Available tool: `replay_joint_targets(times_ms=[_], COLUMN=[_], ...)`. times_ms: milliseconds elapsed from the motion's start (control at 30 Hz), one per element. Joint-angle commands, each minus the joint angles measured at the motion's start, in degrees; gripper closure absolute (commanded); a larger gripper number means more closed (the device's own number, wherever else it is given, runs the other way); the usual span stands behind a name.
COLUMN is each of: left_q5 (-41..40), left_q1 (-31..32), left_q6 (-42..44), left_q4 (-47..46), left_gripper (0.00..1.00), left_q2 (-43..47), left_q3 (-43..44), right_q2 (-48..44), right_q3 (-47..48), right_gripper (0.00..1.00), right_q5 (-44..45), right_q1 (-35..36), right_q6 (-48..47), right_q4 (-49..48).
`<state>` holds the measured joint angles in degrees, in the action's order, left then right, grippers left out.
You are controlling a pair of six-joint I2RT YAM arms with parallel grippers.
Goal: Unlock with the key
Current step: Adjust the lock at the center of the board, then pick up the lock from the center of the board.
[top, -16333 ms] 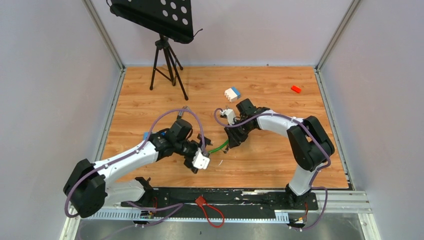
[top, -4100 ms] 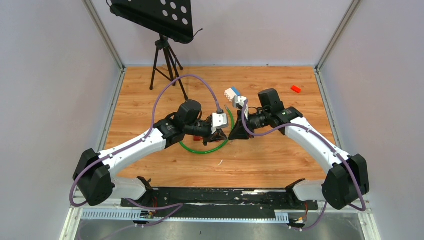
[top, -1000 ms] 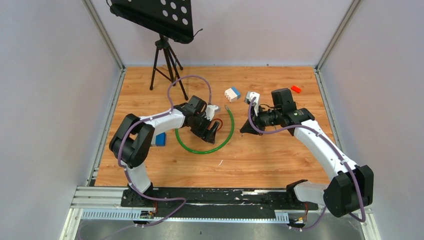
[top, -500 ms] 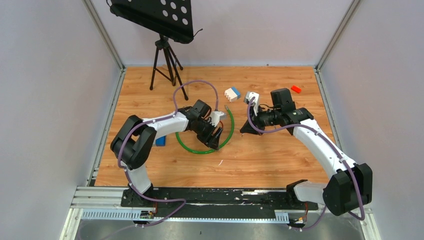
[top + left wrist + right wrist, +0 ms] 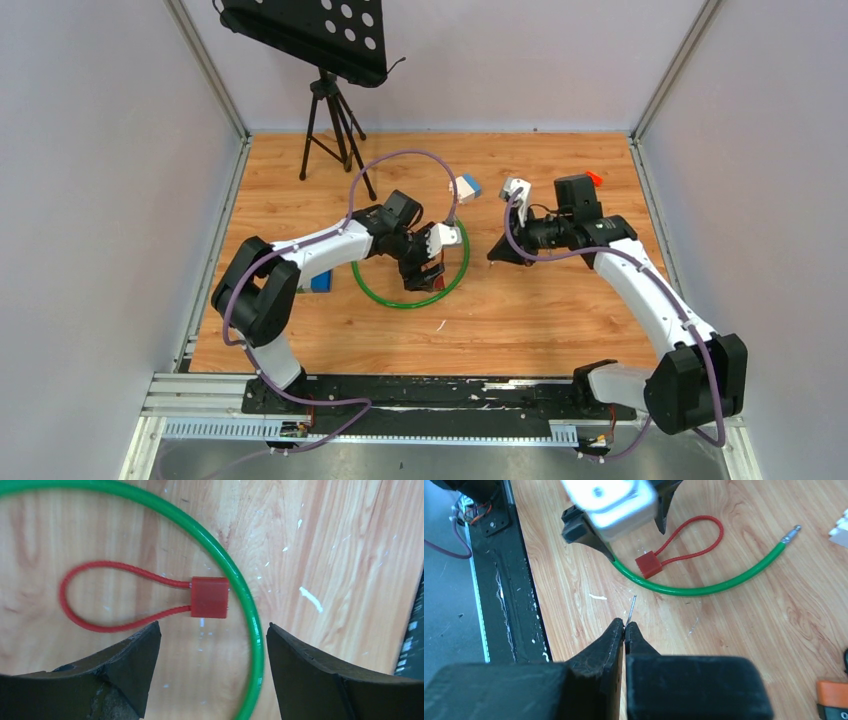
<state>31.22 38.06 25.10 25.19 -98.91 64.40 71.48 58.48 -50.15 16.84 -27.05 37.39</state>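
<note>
padlock point(image 5: 209, 597) inside cable ring point(image 5: 694, 591), L gripper point(image 5: 212, 630) above, key point(image 5: 631, 607) to right

From above, the left gripper point(image 5: 423, 272) covers most of the red lock point(image 5: 209, 597). Only a thin tip of the key point(image 5: 631, 609) shows, and the green cable point(image 5: 255, 630) runs off the left wrist view.

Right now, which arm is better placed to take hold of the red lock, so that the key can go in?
The left arm. Its jaws stand open right above the red lock. The right arm has its jaws shut on the thin key, away from the lock.
</note>
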Motion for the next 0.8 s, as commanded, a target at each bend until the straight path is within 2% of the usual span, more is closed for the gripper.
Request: replay_joint_targets(times_ms=[0,133,367,533,767], left_q5=[3.5,6.2,-0.1,-8.1,-15.1], left_q1=[-0.1,0.5,4.1,7.7,10.2], left_q6=[31.2,57.0,80.8,88.7,92.6], left_q4=[5.0,12.1,27.8,33.7,36.4], left_gripper=[0.16,0.15,0.16,0.21,0.24], left_q2=[2.7,2.6,-4.6,-10.6,-15.2], left_q3=[1.9,2.0,12.2,18.0,21.7], right_q2=[-3.5,-5.1,-9.3,-10.8,-10.5], right_q3=[0.5,1.2,-0.6,-1.4,-1.7], right_gripper=[1.0,1.0,1.0,1.0,1.0], right_q5=[-5.3,-6.6,-6.4,-6.8,-8.3], right_q1=[-4.8,-8.3,-11.5,-13.2,-14.8], right_q6=[0.5,-0.6,-0.4,-0.5,-0.9], right_q4=[-0.2,2.9,3.5,4.3,4.7])
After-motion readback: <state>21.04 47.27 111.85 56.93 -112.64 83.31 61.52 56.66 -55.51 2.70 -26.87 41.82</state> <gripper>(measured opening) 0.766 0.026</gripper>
